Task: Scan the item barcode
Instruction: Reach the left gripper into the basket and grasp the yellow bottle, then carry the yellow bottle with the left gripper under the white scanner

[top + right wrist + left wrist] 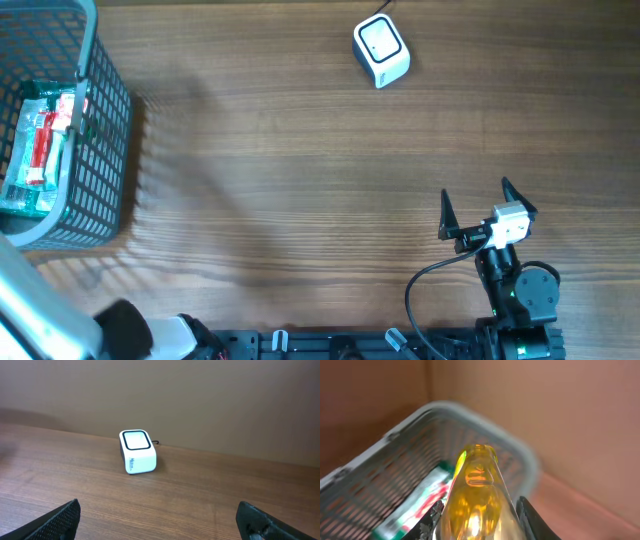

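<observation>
The right arm [520, 290] stands at the near edge, at the right side, and points away from its base. Its wrist carries a white camera block [510, 225]. The right gripper [477, 195] is wide open, with the two dark fingers spread far apart; in the right wrist view only the fingertips [65, 517] show, at the bottom corners. The left arm [40, 300] shows in the overhead view only as a pale blurred link at the bottom left corner. In the left wrist view the left gripper [481, 505] is closed around a yellow item [477, 480], one dark finger on each side of it.
</observation>
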Robot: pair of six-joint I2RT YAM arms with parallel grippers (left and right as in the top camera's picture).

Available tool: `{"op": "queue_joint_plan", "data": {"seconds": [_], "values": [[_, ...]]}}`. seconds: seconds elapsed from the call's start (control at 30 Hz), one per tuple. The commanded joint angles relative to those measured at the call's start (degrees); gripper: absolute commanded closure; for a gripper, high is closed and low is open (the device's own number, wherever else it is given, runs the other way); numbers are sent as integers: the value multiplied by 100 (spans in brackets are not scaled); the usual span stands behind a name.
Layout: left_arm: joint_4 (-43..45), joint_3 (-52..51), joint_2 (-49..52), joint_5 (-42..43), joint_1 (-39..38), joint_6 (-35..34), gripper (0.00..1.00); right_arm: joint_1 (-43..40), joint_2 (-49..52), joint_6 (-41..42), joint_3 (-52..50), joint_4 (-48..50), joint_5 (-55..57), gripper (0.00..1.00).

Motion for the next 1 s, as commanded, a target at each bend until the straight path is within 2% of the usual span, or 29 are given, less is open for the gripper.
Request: {"op": "queue_joint_plan", "data": {"seconds": [0.0,0.13,0.3,0.4,0.57,0.63,0.8,0.97], "values": [[28,44,-219,372,-817,-323,79,-35,-42,-79,-7,17,-9,0],[-297,42,-234,249,-2063,-452,80,-35,-42,-79,-7,17,-9,0],[-756,39,94,-623,-3703,-1001,81,-35,-42,-79,-7,17,-9,0],[-968,35,511,-1049,-4756,-1408,81,-35,-42,-76,-7,17,-9,0],[-1086,26,1296,-1154,-5849,-1513,79,-35,-42,-79,-7,17,-9,0],[-1047,24,1912,-1156,-6378,-1694,78,-35,-42,-79,-7,17,-9,0],[-1001,24,2732,-1187,-6889,-1871,78,-35,-42,-79,-7,17,-7,0],[-874,24,3303,-1641,-7121,-2175,80,-35,-42,-79,-7,17,-9,0]]}}
